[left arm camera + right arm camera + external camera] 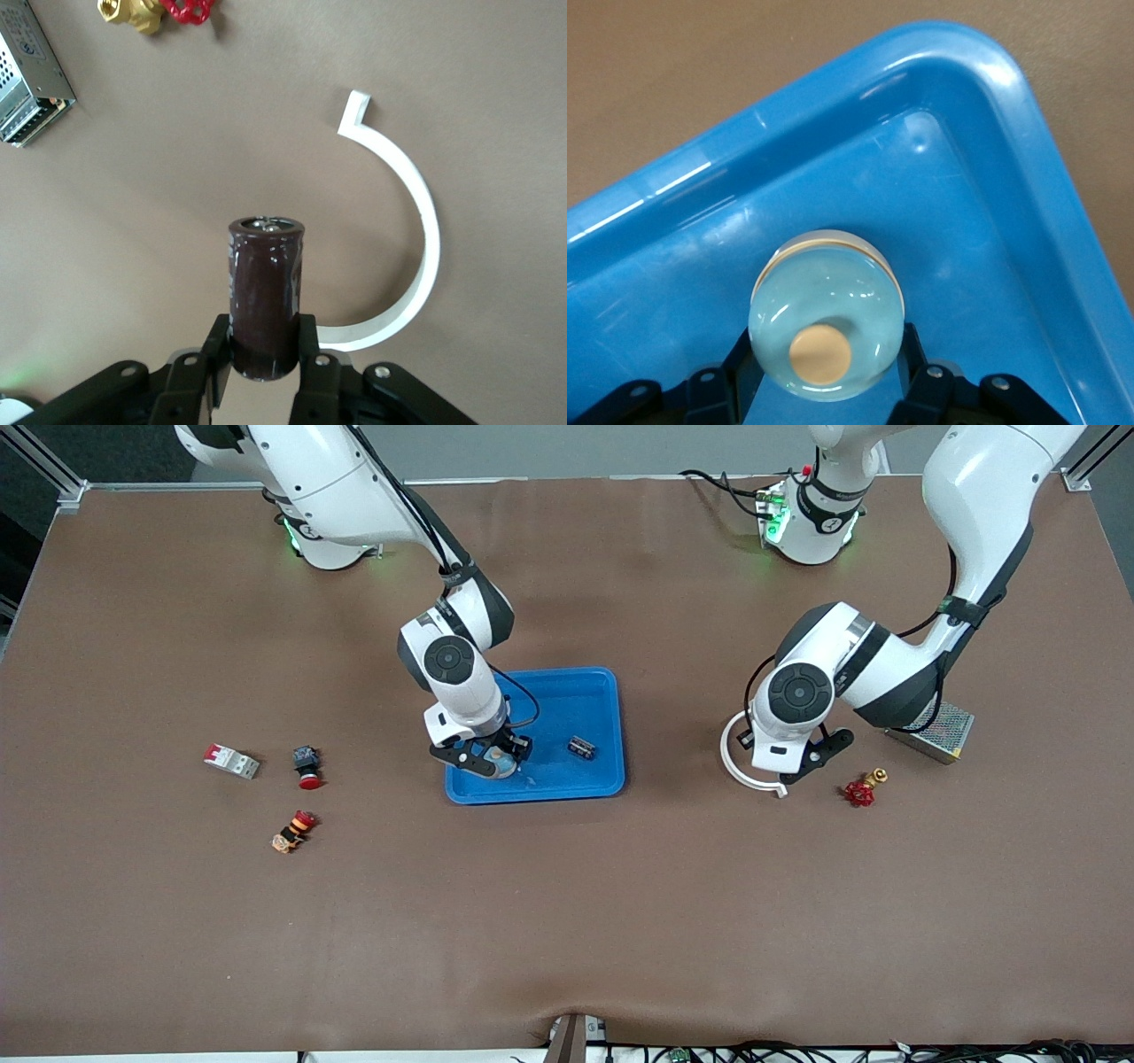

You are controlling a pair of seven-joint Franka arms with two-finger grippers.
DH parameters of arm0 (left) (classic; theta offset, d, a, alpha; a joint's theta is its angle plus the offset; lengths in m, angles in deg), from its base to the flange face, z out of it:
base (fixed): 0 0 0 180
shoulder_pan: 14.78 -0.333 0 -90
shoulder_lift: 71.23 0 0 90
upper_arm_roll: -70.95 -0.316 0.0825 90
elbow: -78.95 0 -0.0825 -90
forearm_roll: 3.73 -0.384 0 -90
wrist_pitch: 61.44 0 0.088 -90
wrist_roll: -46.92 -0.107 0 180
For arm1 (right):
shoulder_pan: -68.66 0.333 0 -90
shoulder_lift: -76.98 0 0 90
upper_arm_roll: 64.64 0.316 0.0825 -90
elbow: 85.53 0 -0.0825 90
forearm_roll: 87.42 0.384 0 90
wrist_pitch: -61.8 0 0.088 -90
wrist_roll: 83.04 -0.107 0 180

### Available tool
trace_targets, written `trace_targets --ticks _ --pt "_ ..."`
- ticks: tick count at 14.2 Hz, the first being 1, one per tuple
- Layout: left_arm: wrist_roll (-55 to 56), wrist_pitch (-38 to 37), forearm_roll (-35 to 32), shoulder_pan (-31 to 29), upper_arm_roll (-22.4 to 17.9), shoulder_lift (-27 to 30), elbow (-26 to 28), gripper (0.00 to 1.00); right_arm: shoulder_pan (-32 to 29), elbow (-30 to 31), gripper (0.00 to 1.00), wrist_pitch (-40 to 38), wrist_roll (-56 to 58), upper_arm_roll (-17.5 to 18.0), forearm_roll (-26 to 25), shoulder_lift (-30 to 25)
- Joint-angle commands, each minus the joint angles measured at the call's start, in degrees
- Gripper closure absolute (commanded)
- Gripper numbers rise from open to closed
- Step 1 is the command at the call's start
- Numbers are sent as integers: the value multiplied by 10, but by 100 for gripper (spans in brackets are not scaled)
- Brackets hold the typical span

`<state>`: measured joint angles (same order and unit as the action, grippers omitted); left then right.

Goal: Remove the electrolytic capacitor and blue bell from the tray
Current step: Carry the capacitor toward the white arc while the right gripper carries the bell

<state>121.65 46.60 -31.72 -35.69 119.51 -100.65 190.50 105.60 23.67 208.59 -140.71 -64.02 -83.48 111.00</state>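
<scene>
While the right gripper (493, 762) is down in the blue tray (602, 682), its two fingers are pressed on the sides of a bell (501, 762). In the right wrist view the bell (826, 315) is a round, light blue dome with a small tan button on top. It is in the tray's corner that is nearest the front camera and toward the right arm's end of the table. A small dark part (581, 747) also lies in the tray, apart from the bell and closer to the tray's edge at the left arm's end.

The left gripper (796, 772) hangs over the brown table (567, 921), past the tray toward the left arm's end. Its fingers are squeezed tight on a capacitor (266, 297), a dark brown can with a silver top. The capacitor sticks out from between the fingers. Under it on the table lies a white curved piece (735, 766) shaped like an open ring.

Near that ring, more toward the left arm's end, lies a red and gold valve (863, 788). A silver metal box (941, 731) with small holes sits close by, partly under the left arm.

At the right arm's end of the table there are three small things. One is a white and red switch (232, 761). Beside it is a black button with a red cap (307, 768). Nearer the front camera lies an orange and red button (293, 832).
</scene>
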Motion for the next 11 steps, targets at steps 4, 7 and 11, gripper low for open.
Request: trace_targets --ticks 4,7,11 --pt "-4 22 -14 -26 13 9 52 100 -25 -125 100 -284 32 -10 -2 -33" --pt "2 27 -22 -33 13 10 74 100 -66 -123 100 -319 116 -10 -28 -63" --pt "23 28 -34 -48 13 23 118 100 -145 -121 100 -359 281 -10 -35 -94"
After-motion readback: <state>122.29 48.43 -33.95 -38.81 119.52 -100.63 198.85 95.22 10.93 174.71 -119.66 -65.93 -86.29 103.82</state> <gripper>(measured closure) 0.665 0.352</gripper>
